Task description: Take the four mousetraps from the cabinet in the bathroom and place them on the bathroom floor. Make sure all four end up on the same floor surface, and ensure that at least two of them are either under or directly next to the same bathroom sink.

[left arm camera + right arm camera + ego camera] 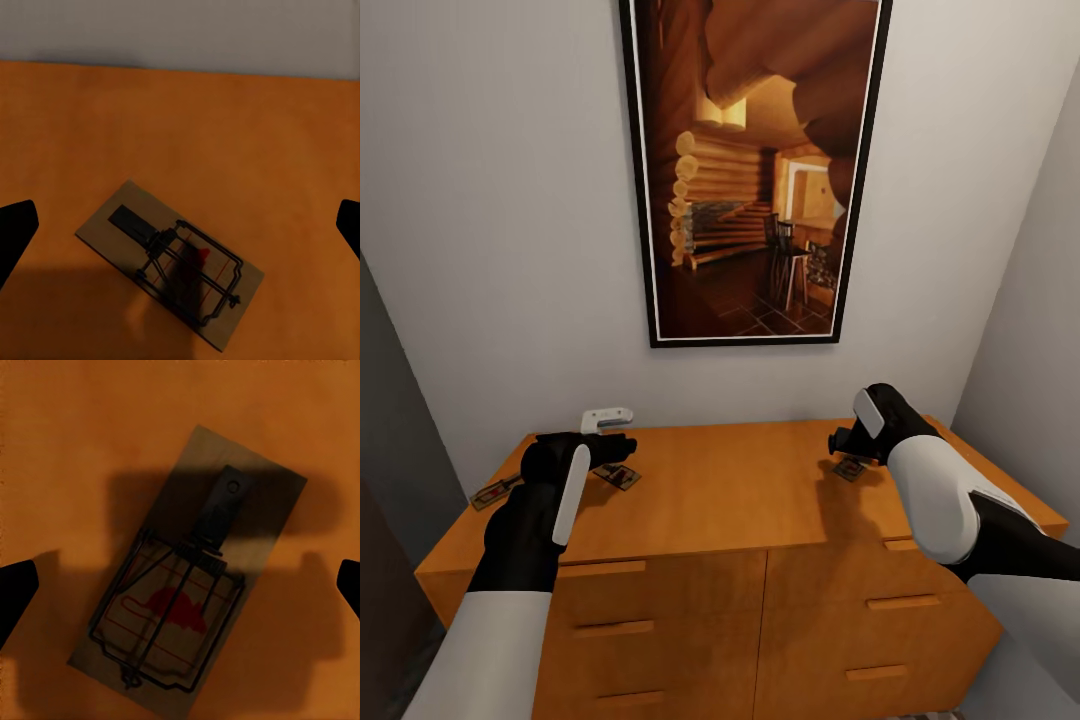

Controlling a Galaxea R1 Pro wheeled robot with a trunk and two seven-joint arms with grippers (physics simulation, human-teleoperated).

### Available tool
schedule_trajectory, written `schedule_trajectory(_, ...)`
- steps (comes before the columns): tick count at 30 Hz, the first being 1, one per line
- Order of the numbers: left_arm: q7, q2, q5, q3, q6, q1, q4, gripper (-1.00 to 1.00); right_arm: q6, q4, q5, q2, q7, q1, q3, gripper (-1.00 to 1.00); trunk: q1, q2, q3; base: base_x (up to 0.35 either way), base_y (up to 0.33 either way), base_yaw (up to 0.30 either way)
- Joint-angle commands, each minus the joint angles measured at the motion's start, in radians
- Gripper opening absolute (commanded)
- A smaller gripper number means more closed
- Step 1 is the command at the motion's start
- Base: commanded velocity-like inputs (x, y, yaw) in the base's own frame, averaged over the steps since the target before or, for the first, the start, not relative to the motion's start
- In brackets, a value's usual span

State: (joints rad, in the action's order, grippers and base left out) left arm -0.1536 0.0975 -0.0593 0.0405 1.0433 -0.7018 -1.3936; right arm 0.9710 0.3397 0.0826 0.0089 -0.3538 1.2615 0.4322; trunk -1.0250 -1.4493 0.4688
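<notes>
Three mousetraps lie on top of the orange-brown cabinet (730,490). One mousetrap (618,476) sits just below my left gripper (622,448); in the left wrist view this trap (169,259) lies flat between the wide-apart black fingertips (16,229), untouched. Another mousetrap (495,492) rests near the top's left edge. At the right, a third mousetrap (850,467) lies under my right gripper (840,443). The right wrist view has that trap (191,585) centred between spread fingertips (346,581), wire bar and red mark facing up. Both grippers (182,225) (182,585) are open and empty.
A tall framed picture (755,170) of a log cabin interior hangs on the pale wall behind the cabinet. Walls close in on the left (390,420) and right (1030,330). Drawer fronts with bar handles (900,602) face me below the top.
</notes>
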Motion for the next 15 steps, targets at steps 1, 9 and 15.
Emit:
schedule_trajectory(1, -0.006, 0.001, -0.007, 0.001, 0.004, -0.001, -0.001, 1.0, 0.003, 0.001, 0.008, 0.001, 0.001, 0.001, 0.007, 1.0, 0.0, -0.001, 0.001, 0.0, 0.0, 0.0)
schedule_trajectory(9, -0.006, 0.001, -0.007, 0.001, 0.004, -0.001, -0.001, 1.0, -0.006, -0.001, 0.008, 0.003, 0.001, 0.001, 0.007, 1.0, 0.0, -0.001, 0.001, 0.0, 0.0, 0.0)
schedule_trajectory(15, -0.006, 0.001, -0.007, 0.001, 0.004, -0.001, -0.001, 1.0, -0.026, -0.002, 0.008, 0.003, 0.001, 0.001, 0.006, 1.0, 0.0, -0.001, 0.001, 0.0, 0.0, 0.0)
